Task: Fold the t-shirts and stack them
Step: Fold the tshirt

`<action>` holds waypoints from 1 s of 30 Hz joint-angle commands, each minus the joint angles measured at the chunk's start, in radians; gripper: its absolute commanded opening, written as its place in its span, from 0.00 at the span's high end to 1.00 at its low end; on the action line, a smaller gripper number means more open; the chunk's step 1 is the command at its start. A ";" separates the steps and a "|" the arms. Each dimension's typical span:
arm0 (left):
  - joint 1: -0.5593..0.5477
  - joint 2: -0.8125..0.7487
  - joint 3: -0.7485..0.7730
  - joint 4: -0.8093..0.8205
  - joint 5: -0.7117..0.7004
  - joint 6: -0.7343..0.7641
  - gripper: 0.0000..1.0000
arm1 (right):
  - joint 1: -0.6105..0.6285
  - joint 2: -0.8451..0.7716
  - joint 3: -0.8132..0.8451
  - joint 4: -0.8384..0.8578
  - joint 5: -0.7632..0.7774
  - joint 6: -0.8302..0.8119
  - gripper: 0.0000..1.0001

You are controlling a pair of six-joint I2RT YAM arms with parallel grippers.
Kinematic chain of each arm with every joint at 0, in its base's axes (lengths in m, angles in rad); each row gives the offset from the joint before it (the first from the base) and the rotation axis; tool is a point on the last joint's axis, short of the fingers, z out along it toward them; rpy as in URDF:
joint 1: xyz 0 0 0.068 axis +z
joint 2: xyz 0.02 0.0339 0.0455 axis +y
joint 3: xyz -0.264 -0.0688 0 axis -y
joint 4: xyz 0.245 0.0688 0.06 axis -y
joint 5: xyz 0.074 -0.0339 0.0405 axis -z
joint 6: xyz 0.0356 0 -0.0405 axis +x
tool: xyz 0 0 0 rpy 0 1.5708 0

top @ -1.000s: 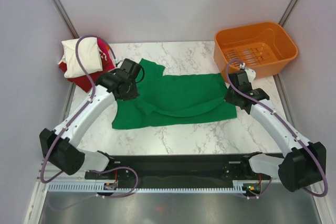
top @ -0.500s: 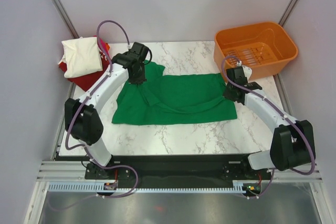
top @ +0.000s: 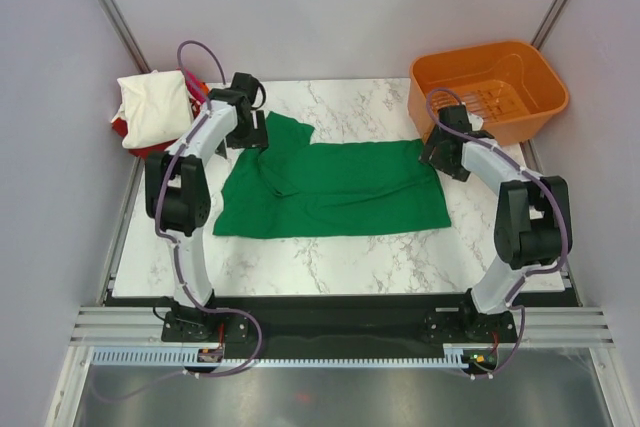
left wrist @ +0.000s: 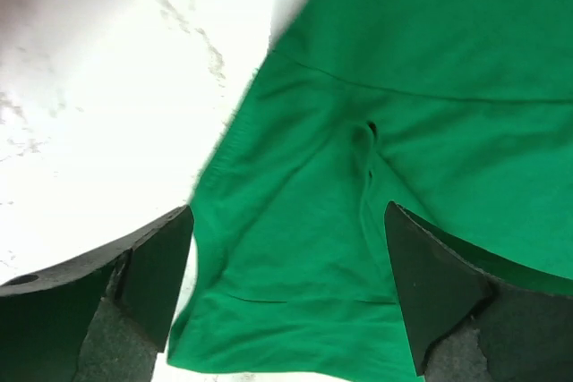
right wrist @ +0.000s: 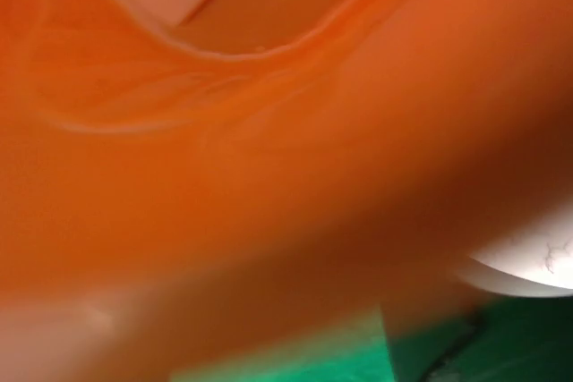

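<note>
The green t-shirt (top: 340, 192) lies spread across the middle of the marble table, with a rumpled fold near its left sleeve. My left gripper (top: 252, 135) hovers over that back-left sleeve. In the left wrist view it (left wrist: 286, 297) stands wide open, with green cloth (left wrist: 403, 87) lying loose below and between the fingers. My right gripper (top: 440, 155) sits at the shirt's back-right corner, close to the basket. Its wrist view is a blur of orange, with a strip of green cloth (right wrist: 340, 360) at the bottom; its fingers do not show. A folded cream-white t-shirt (top: 155, 107) rests on a red one (top: 135, 135) at the back left.
An orange plastic basket (top: 540, 97) stands at the back right corner and fills the right wrist view (right wrist: 269, 131). Bare marble table (top: 330, 257) runs along the front of the shirt. Both arms stretch out over the table's left and right sides.
Both arms have reached farther back. The left gripper went to the back-left and opened, letting go of the shirt. The right gripper moved toward the basket.
</note>
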 commanded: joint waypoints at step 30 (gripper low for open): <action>0.025 -0.944 -1.076 0.290 0.070 -0.490 0.02 | -0.022 -0.605 -0.558 0.049 -0.327 -0.030 0.08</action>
